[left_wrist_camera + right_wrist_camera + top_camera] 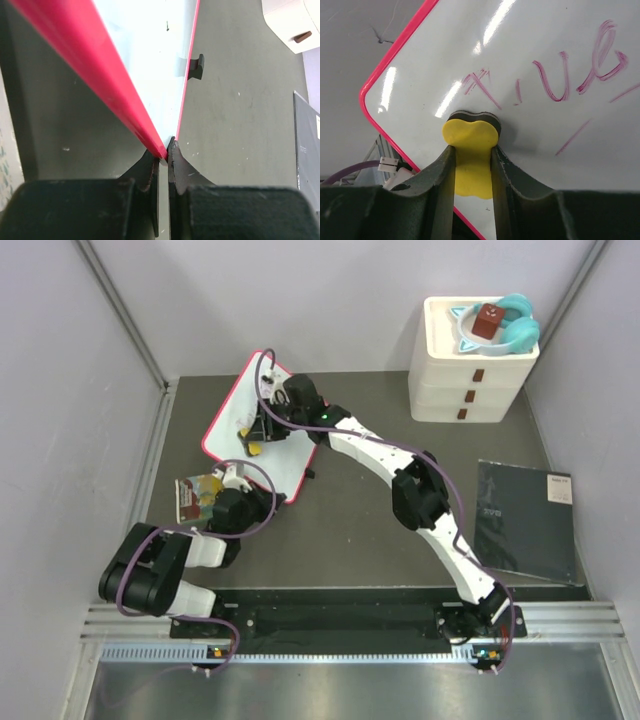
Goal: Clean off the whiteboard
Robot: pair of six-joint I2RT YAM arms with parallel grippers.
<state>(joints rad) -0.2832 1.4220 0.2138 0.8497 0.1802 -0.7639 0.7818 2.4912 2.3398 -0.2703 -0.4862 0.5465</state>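
Note:
The whiteboard (232, 420), white with a red-pink frame, lies slanted at the back left of the table. My left gripper (268, 498) is shut on its near corner; in the left wrist view the jaws (167, 150) pinch the red frame (115, 75). My right gripper (258, 432) is over the board, shut on a yellow eraser (254, 448). In the right wrist view the eraser (471, 142) is pressed flat on the board (560, 30), just below red-purple handwriting (555, 85) that runs to the right.
A white drawer unit (470, 375) with a teal object and a brown block on top stands at the back right. A dark sheet (525, 520) lies at the right. A colourful packet (197, 498) lies beside the left arm. A black clip (197, 66) juts from the board's edge.

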